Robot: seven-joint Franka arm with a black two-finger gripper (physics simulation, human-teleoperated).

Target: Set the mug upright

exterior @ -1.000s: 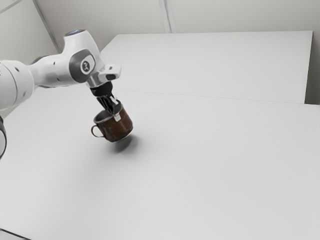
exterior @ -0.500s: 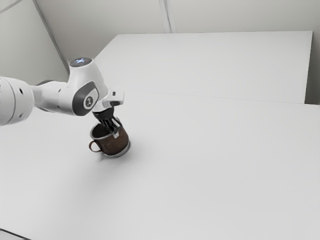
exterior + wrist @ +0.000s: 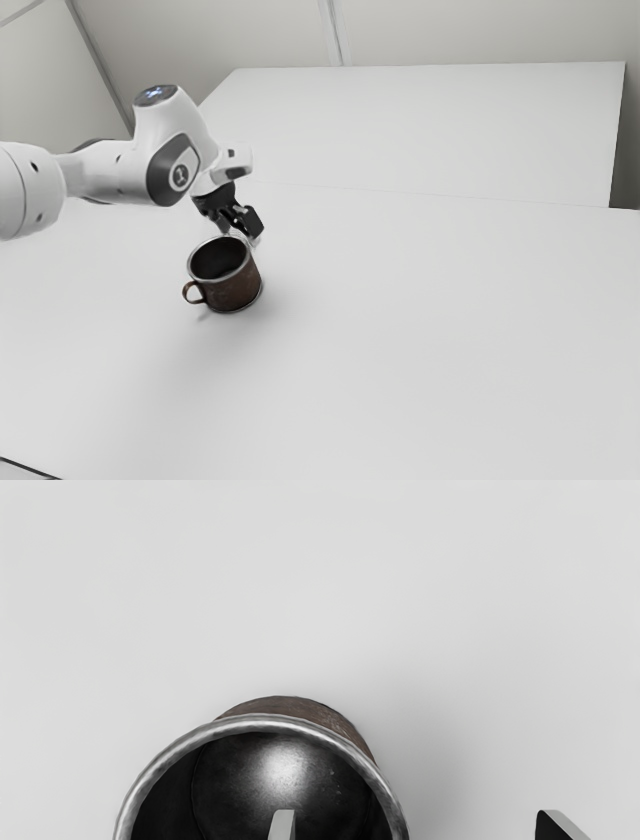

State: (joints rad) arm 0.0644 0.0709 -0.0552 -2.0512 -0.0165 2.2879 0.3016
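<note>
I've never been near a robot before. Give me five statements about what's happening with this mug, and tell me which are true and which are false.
1. The mug stands with its mouth up. True.
2. The mug's handle points toward the exterior view's right. False: it points toward the exterior view's left.
3. The robot's hand is clamped on the mug. False: it is open, its two fingers well apart.
4. The mug has a shiny metallic rim. True.
5. The table is black. False: it is pale.
</note>
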